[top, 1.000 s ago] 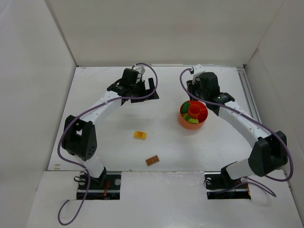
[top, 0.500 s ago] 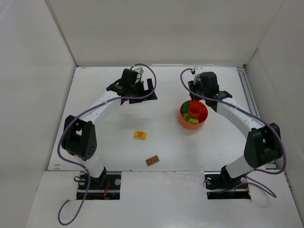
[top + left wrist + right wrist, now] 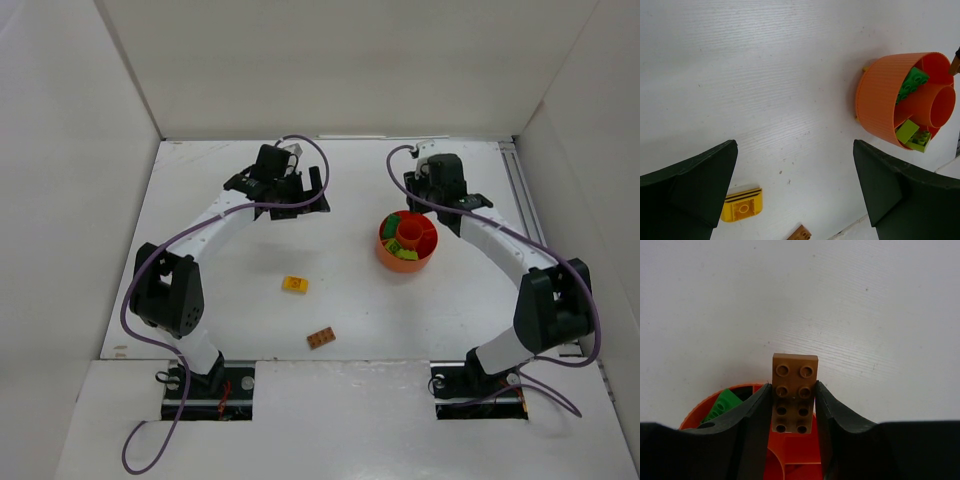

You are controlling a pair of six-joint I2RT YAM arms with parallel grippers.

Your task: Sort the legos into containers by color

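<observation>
The orange-red bowl stands right of centre, with green and lime legos in its compartments. My right gripper hovers over the bowl's far rim, shut on a brown lego that sticks out past the fingertips. A green lego shows below it. My left gripper hangs open above bare table, left of the bowl. A yellow lego and a second brown lego lie on the table nearer the arm bases.
White walls enclose the table on the left, back and right. A rail runs along the right edge. Purple cables loop over both arms.
My right gripper has shifted slightly right and back over the bowl, still holding the brown lego. The left arm has hardly moved.
</observation>
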